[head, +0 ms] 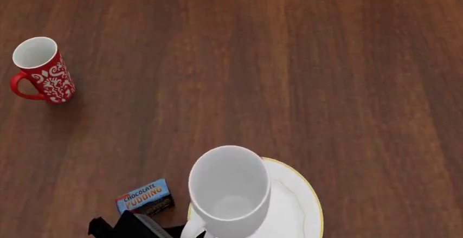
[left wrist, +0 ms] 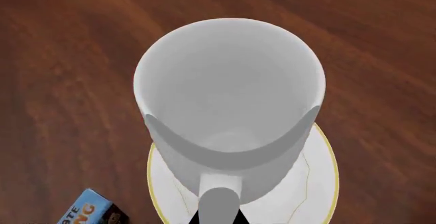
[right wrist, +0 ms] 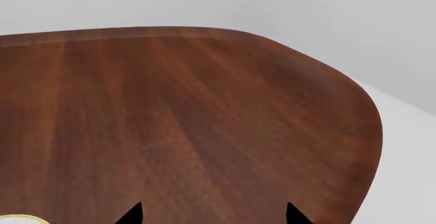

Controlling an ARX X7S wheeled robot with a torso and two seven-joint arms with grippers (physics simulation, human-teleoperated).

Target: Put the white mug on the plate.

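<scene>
The white mug [head: 230,192] is seen upright and empty over the left part of the plate [head: 296,205], which lies on the table [head: 289,59] near its front edge. Whether the mug rests on the plate or is held just above it cannot be told. In the left wrist view the mug [left wrist: 228,101] fills the frame, its handle [left wrist: 219,203] turned toward the camera, with the plate's gold rim [left wrist: 330,168] showing behind it. The left tool [head: 134,226] is glimpsed as dark parts by the handle at the bottom of the head view; whether it is clenched on the handle or released cannot be told. Two dark fingertips [right wrist: 132,215] of the right tool [right wrist: 212,216] are seen spread wide apart over bare wood, grasping nothing. A blue pudding box [head: 145,196] lies just left of the plate. A red mug [head: 43,70] stands upright well apart, at the far left.
</scene>
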